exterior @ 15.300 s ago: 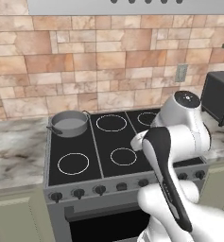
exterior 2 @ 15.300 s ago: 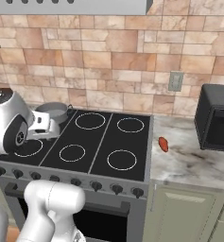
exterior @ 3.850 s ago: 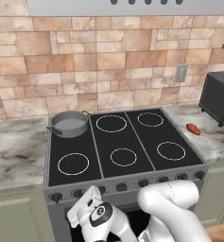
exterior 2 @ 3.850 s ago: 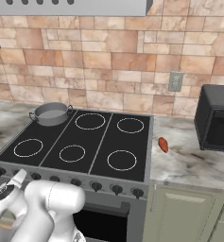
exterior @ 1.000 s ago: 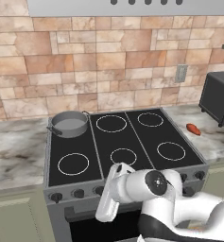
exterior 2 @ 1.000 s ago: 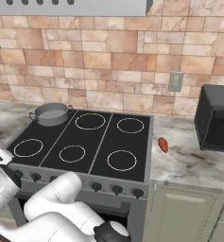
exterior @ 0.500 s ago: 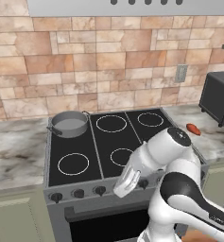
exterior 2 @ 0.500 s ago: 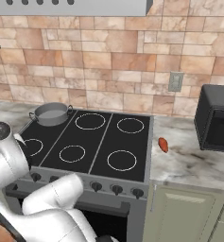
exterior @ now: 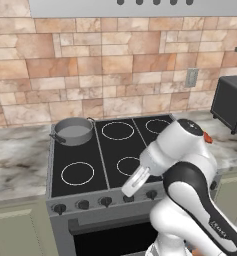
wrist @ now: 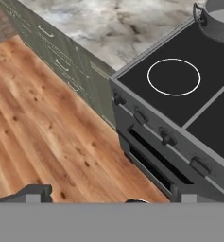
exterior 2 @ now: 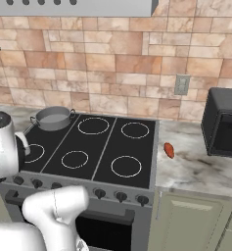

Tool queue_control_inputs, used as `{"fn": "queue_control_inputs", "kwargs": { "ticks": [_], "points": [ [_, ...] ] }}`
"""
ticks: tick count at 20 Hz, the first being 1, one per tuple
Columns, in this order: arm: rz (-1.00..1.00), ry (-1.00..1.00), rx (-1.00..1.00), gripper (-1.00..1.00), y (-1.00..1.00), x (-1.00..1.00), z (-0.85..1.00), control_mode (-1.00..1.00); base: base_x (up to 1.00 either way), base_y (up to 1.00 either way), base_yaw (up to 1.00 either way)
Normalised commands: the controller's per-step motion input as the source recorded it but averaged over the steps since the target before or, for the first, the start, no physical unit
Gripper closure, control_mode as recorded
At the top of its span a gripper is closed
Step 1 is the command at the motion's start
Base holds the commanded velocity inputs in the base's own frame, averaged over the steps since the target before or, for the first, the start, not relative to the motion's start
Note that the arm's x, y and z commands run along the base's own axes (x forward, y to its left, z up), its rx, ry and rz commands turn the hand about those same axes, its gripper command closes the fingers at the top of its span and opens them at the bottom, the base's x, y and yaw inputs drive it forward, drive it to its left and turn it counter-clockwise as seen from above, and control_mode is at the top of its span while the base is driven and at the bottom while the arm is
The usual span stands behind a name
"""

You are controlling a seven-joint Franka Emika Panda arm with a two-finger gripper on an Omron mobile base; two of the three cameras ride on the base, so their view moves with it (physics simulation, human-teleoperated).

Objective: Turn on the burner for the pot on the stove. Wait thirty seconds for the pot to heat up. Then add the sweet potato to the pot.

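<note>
The grey pot [exterior: 72, 131] sits on the back left ring of the stove [exterior: 85, 155]; I also see the pot [exterior 2: 52, 117] from the right and at the top right of the hand view [wrist: 219, 19]. The orange-red sweet potato [exterior 2: 169, 150] lies on the marble counter right of the stove; a sliver of it [exterior: 208, 138] peeks past my arm. My gripper [exterior: 131, 186] hangs over the stove's front edge near the knobs [wrist: 168, 138], pointing down and left. Its fingertips [wrist: 35, 191] stand wide apart, open, with nothing between them.
A black microwave [exterior 2: 225, 127] stands on the counter at the far right. Marble counter [exterior: 17, 165] runs left of the stove, with green cabinets [wrist: 71, 66] below and wooden floor [wrist: 38, 132] in front. A wall outlet [exterior 2: 182, 84] sits above the counter.
My arm has swung up and to the right, lifting the hand from low in front of the oven door to the level of the knobs. The jaws stay open.
</note>
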Motion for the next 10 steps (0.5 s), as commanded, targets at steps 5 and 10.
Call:
{"fn": "queue_control_inputs", "kwargs": {
  "ticks": [5,10],
  "points": [
    [0.00,0.00,0.00,-1.00,0.00,0.00,0.00,-1.00,0.00,0.00,0.00],
    [0.00,0.00,0.00,-1.00,0.00,0.00,0.00,-1.00,0.00,0.00,0.00]
  ]
}}
